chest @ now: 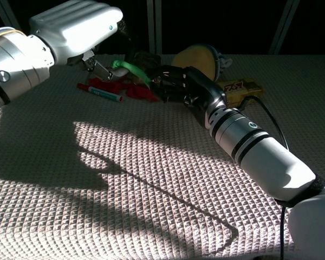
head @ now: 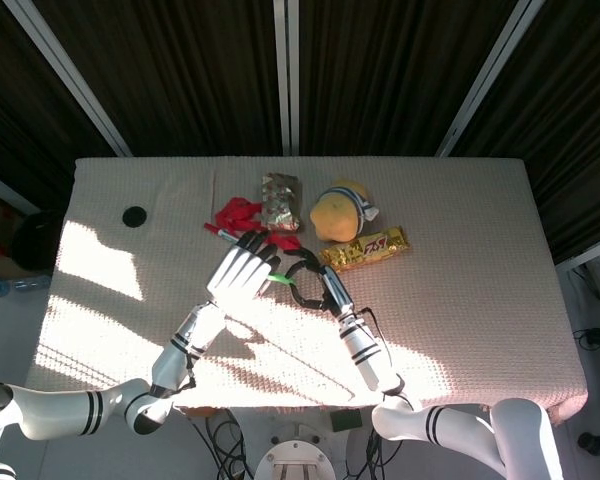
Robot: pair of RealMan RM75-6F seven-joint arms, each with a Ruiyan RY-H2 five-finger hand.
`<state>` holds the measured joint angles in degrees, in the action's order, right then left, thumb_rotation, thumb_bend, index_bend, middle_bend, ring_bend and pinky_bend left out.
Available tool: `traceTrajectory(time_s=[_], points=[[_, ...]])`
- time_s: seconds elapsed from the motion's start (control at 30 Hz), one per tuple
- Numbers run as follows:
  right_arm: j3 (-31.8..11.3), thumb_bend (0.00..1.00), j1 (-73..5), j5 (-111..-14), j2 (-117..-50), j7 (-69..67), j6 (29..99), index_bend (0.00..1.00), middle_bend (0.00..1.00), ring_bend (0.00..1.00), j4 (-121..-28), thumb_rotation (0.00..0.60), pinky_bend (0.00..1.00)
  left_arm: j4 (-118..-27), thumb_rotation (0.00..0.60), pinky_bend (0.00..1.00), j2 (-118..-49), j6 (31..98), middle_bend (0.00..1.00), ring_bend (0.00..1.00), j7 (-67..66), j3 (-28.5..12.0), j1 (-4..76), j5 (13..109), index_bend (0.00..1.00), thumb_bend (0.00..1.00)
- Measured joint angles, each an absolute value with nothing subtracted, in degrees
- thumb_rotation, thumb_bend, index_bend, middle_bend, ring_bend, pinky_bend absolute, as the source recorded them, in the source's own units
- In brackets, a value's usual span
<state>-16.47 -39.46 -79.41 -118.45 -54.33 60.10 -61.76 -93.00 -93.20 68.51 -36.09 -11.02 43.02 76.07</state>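
Sunlit cream tabletop [head: 460, 300]: near its middle, the left hand [head: 242, 270] pinches a green strip [chest: 131, 69] above the cloth, and the right hand [chest: 179, 86] curls its fingers at the strip's other end. Beyond lie a red marker [chest: 100, 92], a yellow plush [head: 340, 212] and a gold snack bar [head: 368, 247].

On my counter [head: 460, 300] lie a red wrapper [head: 236, 211], a silvery packet [head: 279, 200], a yellow plush toy [head: 340, 212], a gold snack bar [head: 367, 247] and a red marker [chest: 100, 92].
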Motion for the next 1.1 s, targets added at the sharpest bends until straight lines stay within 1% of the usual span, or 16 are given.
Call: traceTrajectory(time_s=[0.1,0.4,0.73,1.1], points=[[-16.5,0.48,-39.3,-79.5,-118.5,-54.0,60.5,0.57,0.17,0.00,-62.0,0.600,0.00,-93.0,0.600,0.25,-93.3,68.7,0.39,0.21,-35.9,-11.0,43.0,76.4,0.61,0.37],[-16.4,0.48,-38.7,-79.4,-118.0,-51.4,61.5,0.57,0.17,0.00,-62.8,0.600,0.00,-92.8,0.600,0.25,-93.4,69.6,0.39,0.21,-35.4,-11.1,42.7,76.9,0.61,0.37],[-17.0,0.49,-37.2,-78.8,-117.7,-43.3,65.4,0.57,0.16,0.00,-65.2,0.600,0.00,-91.7,0.600,0.25,-94.4,71.7,0.39,0.21,-34.1,-11.1,42.1,78.9,0.61,0.37],[-18.0,0.49,-35.1,-78.7,-115.2,-34.2,70.2,0.58,0.16,0.00,-70.6,0.600,0.00,-89.9,0.600,0.25,-94.8,75.8,0.40,0.21,-30.7,-11.0,41.0,83.8,0.61,0.37]])
